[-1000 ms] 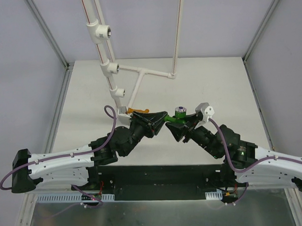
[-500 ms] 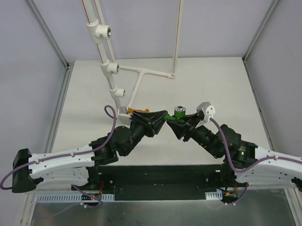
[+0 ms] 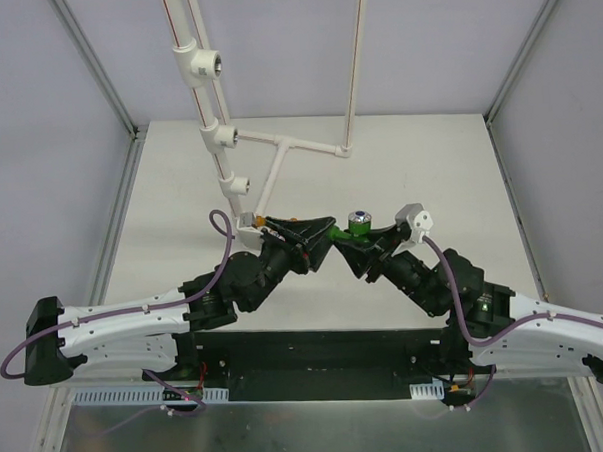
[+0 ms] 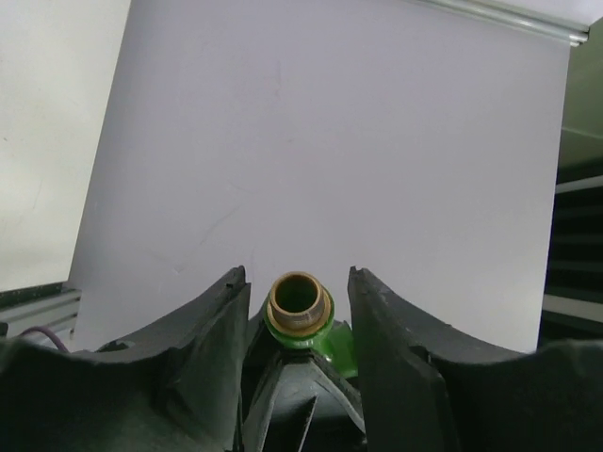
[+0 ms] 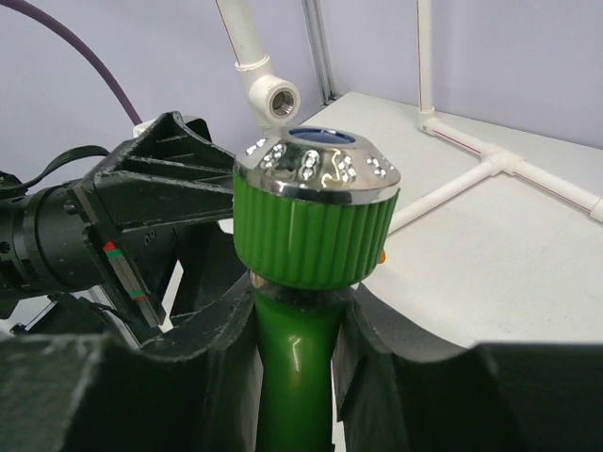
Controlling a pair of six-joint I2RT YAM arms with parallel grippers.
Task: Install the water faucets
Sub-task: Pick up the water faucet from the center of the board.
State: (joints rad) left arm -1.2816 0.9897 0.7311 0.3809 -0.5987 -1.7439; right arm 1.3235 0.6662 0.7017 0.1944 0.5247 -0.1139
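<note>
The green faucet has a ribbed green cap with a shiny chrome top. My right gripper is shut on its green stem just under the cap and holds it above the table. Its brass threaded end points into my left gripper. The left jaws stand apart on either side of that end, with gaps showing. In the top view the left gripper and right gripper meet tip to tip. The orange faucet lies on the table behind the left gripper, mostly hidden.
A white pipe frame with several tee fittings with metal threaded holes rises at the back left, and a branch runs across the table. One fitting also shows in the right wrist view. Grey walls enclose the table.
Both grippers have shifted only slightly. The left gripper has opened wider around the green faucet's threaded end, covering more of the orange faucet. The right gripper still holds the green faucet.
</note>
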